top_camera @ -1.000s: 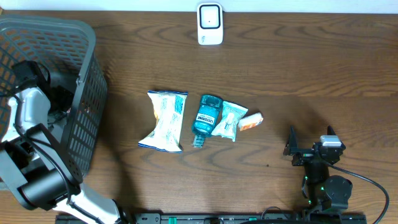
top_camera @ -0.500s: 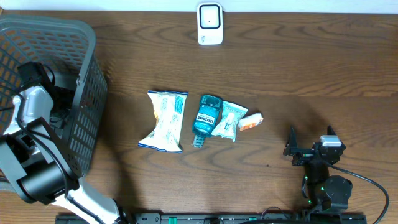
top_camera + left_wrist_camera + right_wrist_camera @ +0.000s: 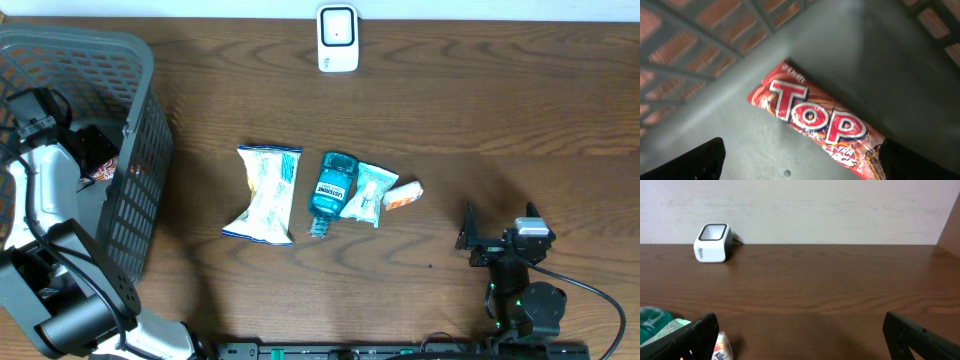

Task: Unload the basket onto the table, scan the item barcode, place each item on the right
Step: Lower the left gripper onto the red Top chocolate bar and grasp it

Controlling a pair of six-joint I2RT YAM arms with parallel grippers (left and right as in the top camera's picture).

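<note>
Tabletop basket (image 3: 140, 190) is housing the left gripper (image 3: 802, 167), gaping empty above a snack bar (image 3: 815, 120); the right gripper (image 3: 498, 225) is gaping empty outside it.

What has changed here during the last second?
The left gripper, open, drew away toward the far side of the basket, uncovering the red Top pack on its floor. The right gripper, scanner, bottle and packets stayed put.

Left arm (image 3: 40, 190) is chunky white shells with black joints. Right arm (image 3: 522, 285) is all black, little grey block (image 3: 533, 228) on top, green lights (image 3: 520, 301) glowing, thin black cable (image 3: 603, 297) looping off. Fingers (image 3: 687, 160) look plain matte black.
</note>
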